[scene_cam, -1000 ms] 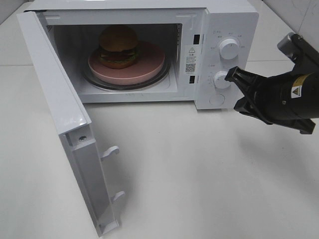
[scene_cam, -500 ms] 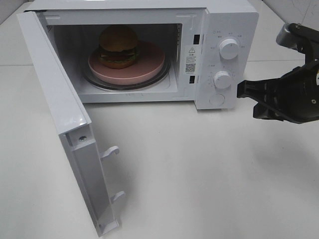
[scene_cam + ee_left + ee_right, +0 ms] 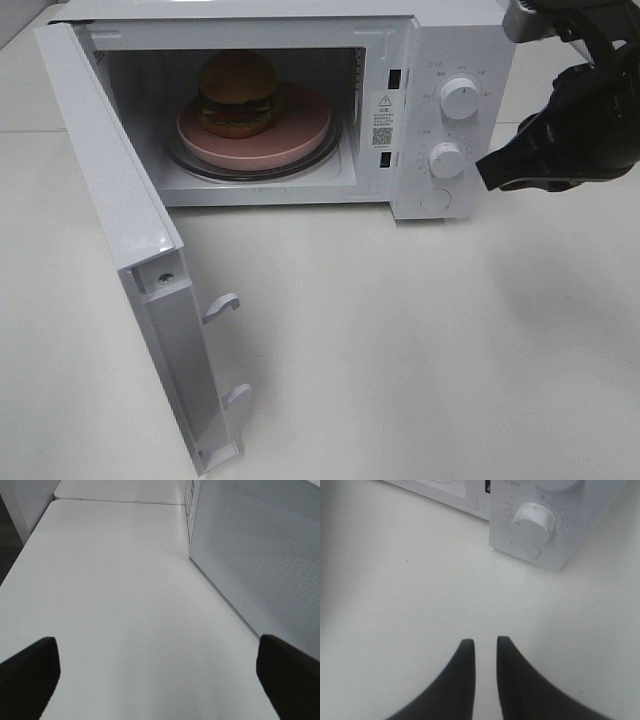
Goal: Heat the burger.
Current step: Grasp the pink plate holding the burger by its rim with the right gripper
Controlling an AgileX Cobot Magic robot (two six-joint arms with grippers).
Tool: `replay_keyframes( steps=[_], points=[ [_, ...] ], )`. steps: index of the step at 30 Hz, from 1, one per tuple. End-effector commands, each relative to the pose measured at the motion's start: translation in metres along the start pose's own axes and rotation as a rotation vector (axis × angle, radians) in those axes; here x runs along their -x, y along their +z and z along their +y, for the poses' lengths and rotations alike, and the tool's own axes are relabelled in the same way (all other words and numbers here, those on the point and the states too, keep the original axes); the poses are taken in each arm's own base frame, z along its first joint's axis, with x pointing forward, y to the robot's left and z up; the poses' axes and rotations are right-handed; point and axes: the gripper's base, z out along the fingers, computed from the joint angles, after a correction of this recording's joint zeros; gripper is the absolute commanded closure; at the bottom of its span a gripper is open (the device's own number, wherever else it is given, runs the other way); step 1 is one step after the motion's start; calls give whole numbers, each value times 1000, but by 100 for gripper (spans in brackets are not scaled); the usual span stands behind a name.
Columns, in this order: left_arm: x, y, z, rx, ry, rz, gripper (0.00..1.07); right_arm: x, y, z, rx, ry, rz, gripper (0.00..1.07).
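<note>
While the microwave (image 3: 470, 50) door (image 3: 110, 190) stands open, the burger (image 3: 238, 92) sits inside on the pink plate (image 3: 300, 125), toward the plate's 10 o'clock. The right gripper (image 3: 485, 172) hovers at 3 o'clock of the lower knob (image 3: 446, 159), clear of it, jaws narrowly apart, holding nothing. The left gripper (image 3: 156, 642) is spread wide above the table (image 3: 125, 580), empty.

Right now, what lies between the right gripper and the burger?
In the high view, the control panel with its two knobs stands between the right gripper and the burger.
</note>
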Motion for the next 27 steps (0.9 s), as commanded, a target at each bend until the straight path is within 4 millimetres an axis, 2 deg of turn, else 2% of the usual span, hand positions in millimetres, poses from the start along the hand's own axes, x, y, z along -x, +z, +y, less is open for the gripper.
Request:
replay_keyframes(
  steps=[1, 2, 3, 4, 7, 9, 12, 14, 17, 19, 25, 26, 27],
  points=[
    [-1, -1, 0, 7, -2, -12, 7, 4, -5, -1, -5, -327, -17, 94],
    [-1, -1, 0, 7, -2, -12, 7, 4, -5, -1, -5, -327, -17, 94],
    [-1, -1, 0, 7, -2, -12, 7, 4, -5, -1, -6, -397, -16, 94],
    [-1, -1, 0, 7, -2, -12, 7, 4, -5, -1, -7, -574, -16, 94],
    [-1, -1, 0, 7, -2, -12, 7, 4, -5, -1, -8, -658, -16, 94],
    [-1, -1, 0, 7, -2, -12, 7, 4, -5, -1, -10, -931, -14, 94],
    [-1, -1, 0, 7, -2, -12, 7, 4, -5, -1, -11, -980, -14, 94],
    [-1, -1, 0, 7, -2, -12, 7, 4, -5, -1, -15, -1170, -10, 94],
    [-1, -1, 0, 7, -2, -12, 7, 4, -5, -2, -20, -1203, -7, 94],
    [-1, -1, 0, 7, -2, -12, 7, 3, -5, -6, -56, -1284, 30, 93],
    [-1, -1, 0, 7, -2, -12, 7, 3, -5, -8, -71, -1306, 43, 91],
    [-1, -1, 0, 7, -2, -12, 7, 4, -5, -7, -74, -1276, 28, 85],
    [-1, -1, 0, 7, -2, -12, 7, 6, -5, -7, -81, -1227, 5, 74]
  ],
)
